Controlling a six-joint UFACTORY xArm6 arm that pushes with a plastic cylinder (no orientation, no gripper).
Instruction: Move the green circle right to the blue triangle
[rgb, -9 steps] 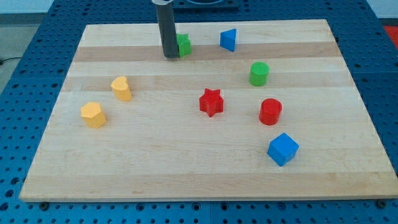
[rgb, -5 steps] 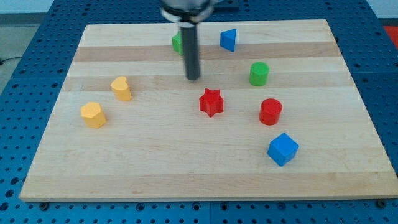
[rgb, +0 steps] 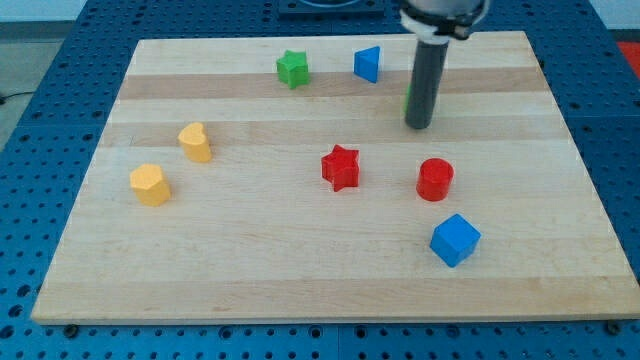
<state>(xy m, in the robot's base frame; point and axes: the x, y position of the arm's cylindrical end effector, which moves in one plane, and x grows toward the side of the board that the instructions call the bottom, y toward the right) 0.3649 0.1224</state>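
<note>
The wooden bench (rgb: 330, 280) fills most of my view, lying on a blue perforated base (rgb: 30, 150). My rod has no fingers, so there is nothing to open or close and nothing held; it ends in my tip (rgb: 419, 126), which rests on the bench towards the view's upper right.

The green circle (rgb: 408, 98) is almost wholly hidden behind the rod; only a thin green sliver shows at the rod's left edge just above my tip, and I cannot tell if they are touching.

The blue cube (rgb: 455, 240) lies well below my tip, slightly to the view's right. The red cylinder (rgb: 435, 179) is near, just below my tip. The red star (rgb: 341, 166) is below and to the left. The blue triangle (rgb: 368, 64) is up and to the left, near. The green star (rgb: 293, 69) is farther left. The yellow heart (rgb: 196, 142) and yellow hexagon (rgb: 150, 184) lie far left.
</note>
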